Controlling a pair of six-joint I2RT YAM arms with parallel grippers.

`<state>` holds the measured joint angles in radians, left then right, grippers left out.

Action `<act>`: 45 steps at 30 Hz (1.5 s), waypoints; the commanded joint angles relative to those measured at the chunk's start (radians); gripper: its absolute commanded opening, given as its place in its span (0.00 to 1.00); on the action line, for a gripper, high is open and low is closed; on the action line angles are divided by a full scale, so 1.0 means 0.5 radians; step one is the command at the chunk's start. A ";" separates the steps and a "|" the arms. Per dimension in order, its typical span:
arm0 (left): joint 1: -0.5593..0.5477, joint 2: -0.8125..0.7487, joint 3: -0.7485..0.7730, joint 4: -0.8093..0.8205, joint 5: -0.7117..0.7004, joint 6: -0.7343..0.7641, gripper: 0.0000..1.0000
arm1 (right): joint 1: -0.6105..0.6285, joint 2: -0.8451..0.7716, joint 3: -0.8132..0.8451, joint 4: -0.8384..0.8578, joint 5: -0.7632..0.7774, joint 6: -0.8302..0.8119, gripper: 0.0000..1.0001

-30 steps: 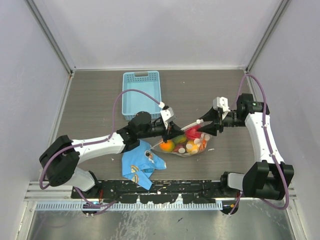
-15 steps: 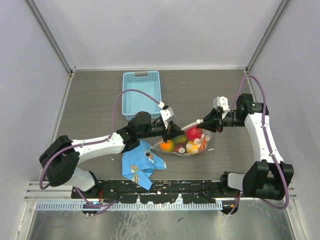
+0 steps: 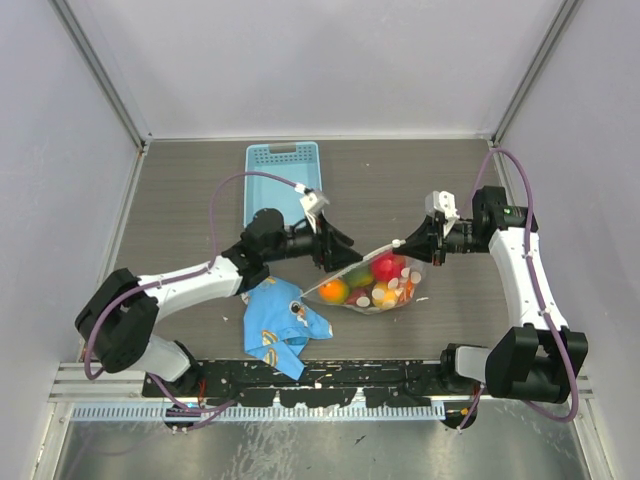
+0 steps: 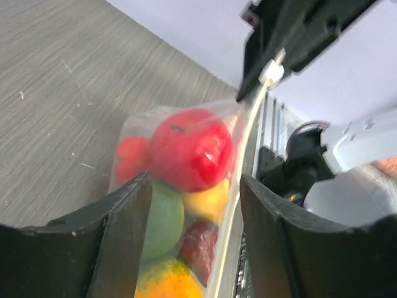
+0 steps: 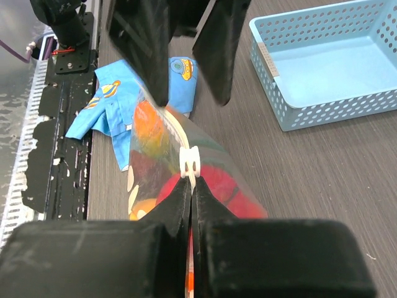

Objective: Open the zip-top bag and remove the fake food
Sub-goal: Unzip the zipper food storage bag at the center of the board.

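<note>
The zip-top bag (image 3: 392, 288) lies mid-table, clear with white dots, and its white zip strip (image 4: 239, 186) runs along the raised top edge. Inside it is the fake food: a red piece (image 3: 386, 267), an orange one (image 3: 334, 290), and green, yellow and dark ones (image 4: 162, 218). My right gripper (image 3: 405, 246) is shut on the zip strip just behind the white slider (image 5: 190, 162). My left gripper (image 3: 340, 250) stands open at the middle of the bag's zip edge. Its fingers (image 4: 121, 233) are spread on either side of the bag and hold nothing.
A light blue slotted basket (image 3: 283, 185) stands behind the left arm. A blue cartoon-print cloth (image 3: 280, 325) lies crumpled just left of the bag, near the front rail (image 3: 320, 375). Grey walls close in both sides and the back.
My left gripper has let go of the bag, opened and drawn back to the left. My right gripper has closed on the zip strip at the slider.
</note>
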<state>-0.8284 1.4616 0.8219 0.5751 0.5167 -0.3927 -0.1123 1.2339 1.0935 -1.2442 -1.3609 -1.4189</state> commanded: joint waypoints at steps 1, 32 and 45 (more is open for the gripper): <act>0.181 -0.031 0.039 0.353 0.183 -0.635 0.71 | 0.010 -0.039 0.077 0.094 -0.008 0.205 0.01; -0.184 0.332 1.120 -0.952 -0.094 0.269 0.49 | 0.018 0.078 0.086 0.030 0.076 0.226 0.01; -0.184 0.445 1.188 -0.826 0.081 0.144 0.37 | 0.025 0.088 0.083 0.009 0.081 0.199 0.01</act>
<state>-0.9218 1.6802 1.3674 0.0834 0.4988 -0.2916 -0.1055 1.2877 1.1183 -1.2247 -1.3136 -1.3067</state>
